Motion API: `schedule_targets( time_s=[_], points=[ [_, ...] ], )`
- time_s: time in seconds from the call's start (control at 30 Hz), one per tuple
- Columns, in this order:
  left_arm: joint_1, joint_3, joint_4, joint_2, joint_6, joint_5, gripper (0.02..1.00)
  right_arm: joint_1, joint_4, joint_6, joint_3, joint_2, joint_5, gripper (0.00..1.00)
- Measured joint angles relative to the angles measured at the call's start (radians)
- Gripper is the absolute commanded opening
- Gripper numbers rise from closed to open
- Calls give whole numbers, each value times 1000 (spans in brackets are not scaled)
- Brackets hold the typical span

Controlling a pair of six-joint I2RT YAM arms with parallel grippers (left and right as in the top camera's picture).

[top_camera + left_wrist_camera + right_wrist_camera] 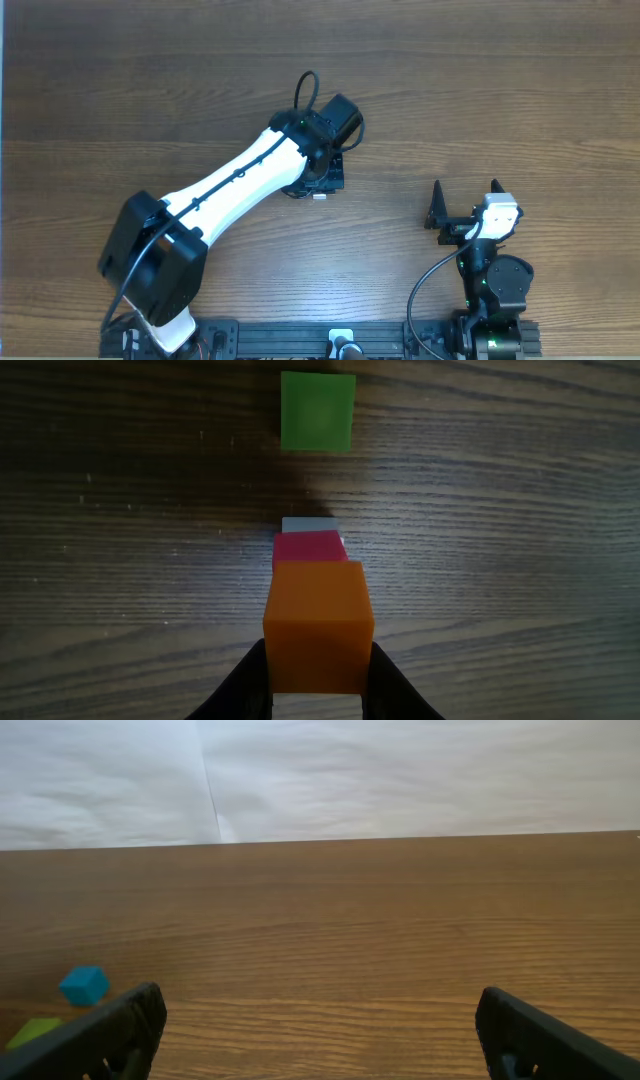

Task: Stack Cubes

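- Orange cube [318,625] sits clamped between the left gripper's [318,665] fingers, above a pink cube [310,547].
- Green cube [317,410] lies apart.
- Right gripper [320,1040] stands wide open.

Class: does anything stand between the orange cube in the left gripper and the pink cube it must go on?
Nothing visible does. The left gripper holds the orange cube just over the pink cube; whether they touch cannot be told. The green cube lies apart on the table, out of the way.
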Motion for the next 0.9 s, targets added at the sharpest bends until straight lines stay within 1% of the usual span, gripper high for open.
schedule_targets(
  time_s=[0.9],
  points=[
    [0,0,0,13,0,7,51,0,0,0,0,0,0,991]
  ],
)
